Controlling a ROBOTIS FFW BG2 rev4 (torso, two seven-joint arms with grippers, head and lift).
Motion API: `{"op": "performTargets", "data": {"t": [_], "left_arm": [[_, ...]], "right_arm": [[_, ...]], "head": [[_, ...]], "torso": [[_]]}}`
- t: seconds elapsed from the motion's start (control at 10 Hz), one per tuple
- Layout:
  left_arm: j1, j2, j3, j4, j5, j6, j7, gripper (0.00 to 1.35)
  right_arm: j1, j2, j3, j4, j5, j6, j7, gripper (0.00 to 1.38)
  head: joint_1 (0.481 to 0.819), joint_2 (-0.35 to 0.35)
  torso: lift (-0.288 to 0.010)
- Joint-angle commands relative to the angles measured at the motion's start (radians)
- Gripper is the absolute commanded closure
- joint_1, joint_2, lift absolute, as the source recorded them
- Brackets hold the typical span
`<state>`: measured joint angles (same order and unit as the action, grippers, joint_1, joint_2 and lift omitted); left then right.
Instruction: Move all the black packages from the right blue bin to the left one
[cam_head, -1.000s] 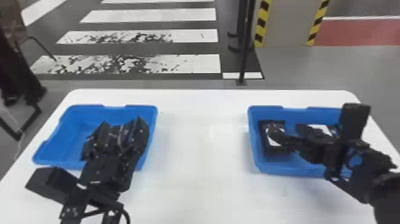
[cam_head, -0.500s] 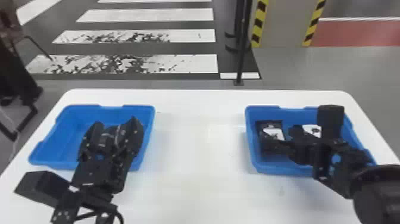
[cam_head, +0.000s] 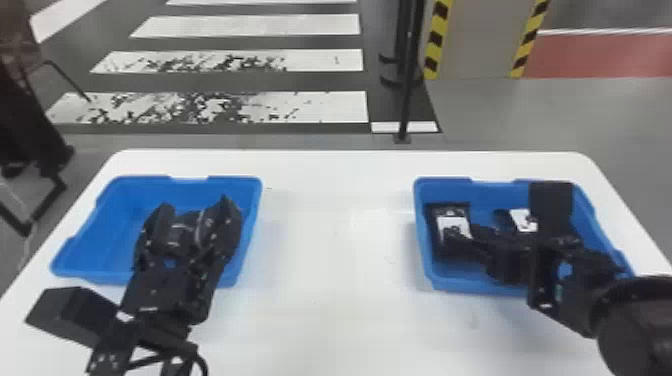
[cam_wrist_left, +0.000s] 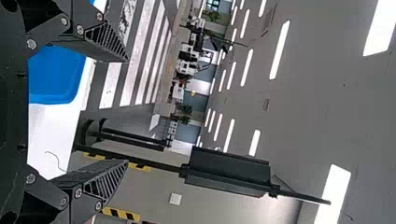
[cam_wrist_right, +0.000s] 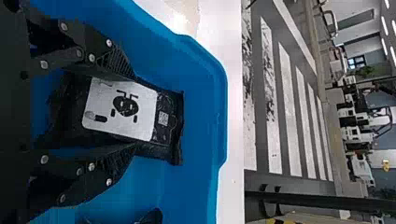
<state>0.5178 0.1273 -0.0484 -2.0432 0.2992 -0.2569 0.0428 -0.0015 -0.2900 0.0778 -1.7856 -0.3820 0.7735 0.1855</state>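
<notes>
My right gripper is low inside the right blue bin, at a black package with a white label near its left wall. In the right wrist view, the right gripper is closing on this black package, a finger along each side edge. Another white-labelled black package lies behind the right arm, partly covered. My left gripper hangs over the left blue bin. Nothing stands between the open fingers of the left gripper in its wrist view.
Both bins rest on a white table, with a wide stretch of tabletop between them. Past the table's far edge stands a thin black post. The right arm reaches in over the right bin's near side.
The right gripper has moved down within the right bin and its fingers have come to the package by the left wall. The left arm has kept its pose over the left bin.
</notes>
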Motion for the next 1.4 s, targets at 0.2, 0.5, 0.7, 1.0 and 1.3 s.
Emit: {"op": "performTargets", "data": {"t": [0.2,0.5,0.7,1.0,1.3], "left_arm": [[-0.022,0.002,-0.017,0.005,-0.002,0.002,0.0,0.32],[-0.029,0.0,-0.029,0.007,-0.002,-0.008,0.0,0.32],[-0.044,-0.005,-0.045,0.007,0.002,-0.023,0.003,0.32],[-0.061,0.014,-0.089,-0.01,0.096,-0.023,0.006,0.32],[-0.083,0.04,-0.183,-0.103,0.241,0.011,0.006,0.32]], "right_arm": [[0.001,0.0,-0.004,0.003,-0.021,0.044,-0.003,1.1],[0.077,0.005,-0.07,-0.142,-0.031,0.017,-0.004,1.18],[0.154,0.017,-0.152,-0.294,-0.061,-0.008,-0.003,1.18],[0.107,0.008,-0.181,-0.282,-0.194,-0.158,0.204,1.18],[-0.031,-0.046,-0.008,-0.061,-0.406,-0.256,0.425,1.18]], "head": [[0.695,0.045],[0.695,0.035],[0.695,0.02],[0.695,0.013],[0.665,0.059]], "torso": [[-0.181],[-0.181],[-0.181],[-0.181],[-0.181]]}}
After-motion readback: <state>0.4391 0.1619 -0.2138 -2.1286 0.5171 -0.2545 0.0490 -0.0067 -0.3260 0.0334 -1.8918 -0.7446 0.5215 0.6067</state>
